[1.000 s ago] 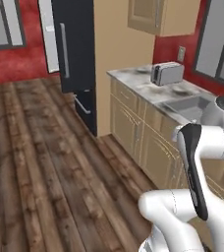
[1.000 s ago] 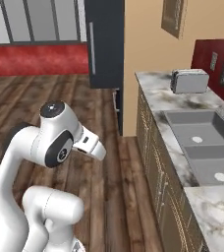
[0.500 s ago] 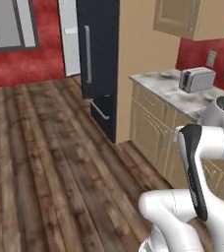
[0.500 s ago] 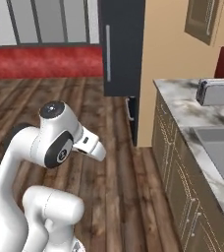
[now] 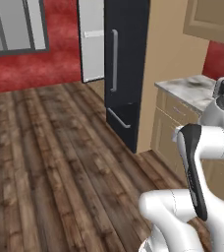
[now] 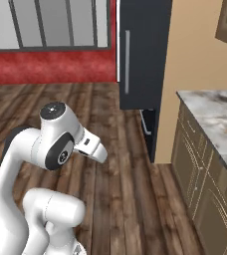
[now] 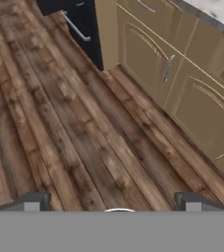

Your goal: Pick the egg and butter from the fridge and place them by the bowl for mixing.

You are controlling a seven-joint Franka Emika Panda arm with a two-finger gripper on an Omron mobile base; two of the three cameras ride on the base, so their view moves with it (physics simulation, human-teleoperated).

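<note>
From behind and to the left of the arm, the fridge point(image 5: 125, 69) is seen standing open at the end of a run of tan cabinets point(image 5: 175, 130), its upper door crossed by a grey upright handle point(image 5: 114, 60) and its lower drawer by a slanted bar handle point(image 5: 119, 118). A marble counter point(image 5: 190, 90) is shown to its right, with a wall cupboard point(image 5: 213, 20) above. A red wall point(image 5: 30, 64) and a grey-framed window point(image 5: 13, 24) are seen at the far left, beyond the wooden floor point(image 5: 50, 167).

From behind and to the right, the same fridge point(image 6: 143, 55) is seen more squarely, its side panel meeting a tan wall point(image 6: 195, 50). More of the counter point(image 6: 215, 122) is shown here, and the window point(image 6: 51, 24) appears wider. The folded white arm point(image 6: 46, 164) is seen in front of the floor.

Along the gripper point(image 7: 114, 202), the lower fridge drawer point(image 7: 79, 24) and its handle are seen at the top, with cabinet doors point(image 7: 182, 78) running beside it, a closeness neither base camera gives. The two dark fingertips point(image 7: 33, 201) are held wide apart with nothing between them but floor planks.
</note>
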